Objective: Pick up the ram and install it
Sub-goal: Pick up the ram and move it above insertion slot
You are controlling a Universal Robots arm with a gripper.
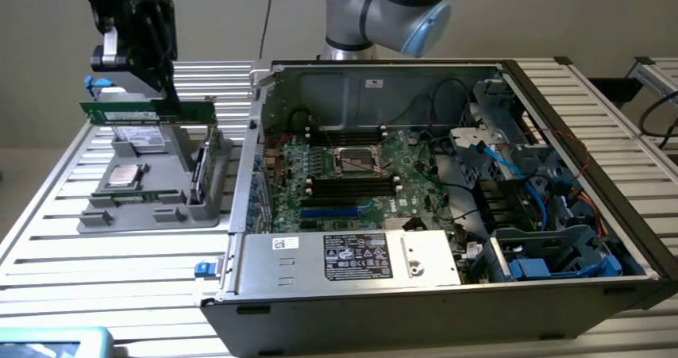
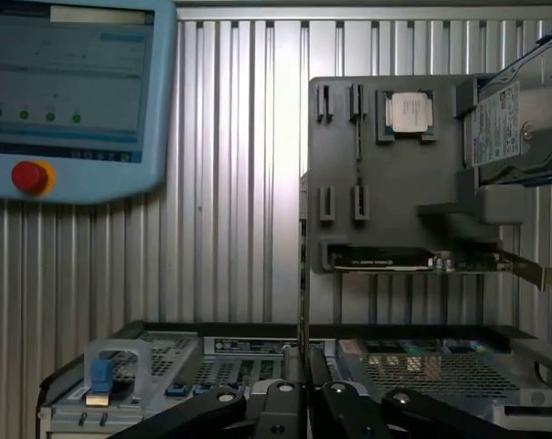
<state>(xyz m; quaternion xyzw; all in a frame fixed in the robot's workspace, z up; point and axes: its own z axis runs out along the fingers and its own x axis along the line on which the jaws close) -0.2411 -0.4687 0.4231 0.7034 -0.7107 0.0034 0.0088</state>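
The claw [image 1: 164,98] [image 2: 303,373] is clenched on the ram [image 1: 122,113] [image 2: 303,256], gripping the green stick by its upper long edge. The stick hangs level, long side sideways, with its label facing out in the exterior view. From the wrist it shows edge-on, as a thin line running out from between the fingers.

Right under the claw sits a grey tray [image 1: 159,211] [image 2: 395,192], and the ram is held in the air above it. Under the claw, the tray holds a drive [image 1: 143,140] [image 2: 518,128], a CPU [image 1: 122,175] [image 2: 408,114] in its recess, and a card [image 1: 202,171] [image 2: 422,262] standing on edge in a groove.

The tray rests on a ribbed metal surface [image 1: 106,255] [image 2: 239,183]. Beside the claw, toward the exterior view's right, the case [image 1: 317,294] [image 2: 258,352] lies open, side panel off. Its motherboard [image 1: 350,175] is bare to view, lower than the claw and well apart from it.

Farthest from the claw, a blue pendant [image 1: 53,344] [image 2: 75,91] with a red button lies at the surface's edge.
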